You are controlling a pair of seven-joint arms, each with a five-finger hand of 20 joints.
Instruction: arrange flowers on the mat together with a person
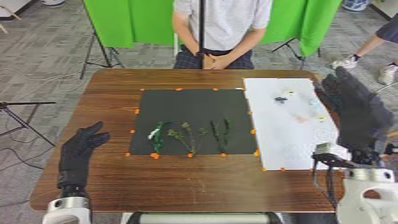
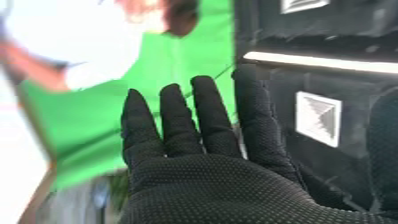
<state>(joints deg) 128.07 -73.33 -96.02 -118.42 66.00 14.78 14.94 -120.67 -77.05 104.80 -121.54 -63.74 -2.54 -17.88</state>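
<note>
So the greenery is down on the flat black rectangular mat (image 1: pixel 182 105) in the middle of the table: a leafy green stem with a white bit on it (image 1: pixel 156 140) on the left, a thin branching green sprig (image 1: pixel 189 137) in the middle, and a pair of slim dark green stems (image 1: pixel 221 135) on the right, all more or less upright along the near half. The far half is bare black, and I'd guess that's where the blooms go. Those look like the small dark blue blossom (image 1: pixel 281 99), the pale yellowish one (image 1: pixel 290 92) and the faint pink one (image 1: pixel 300 119), all on the long white sheet (image 1: pixel 271 135) just right of the mat. So I'd call it partway: stems laid, flower heads left to do. Further out, the robot's right hand in its black fabric glove (image 1: pixel 355 115) is up over the right edge of the brown wooden table (image 1: pixel 222 190), beside the sheet, fingers (image 2: pixel 213 120) straight and a little spread, pinching nothing. The black-gloved left hand (image 1: pixel 80 145) is over the left side, well apart from the mat, relaxed and open with the thumb out, nothing in it either. Looks like the right one's on the move tbh.
</note>
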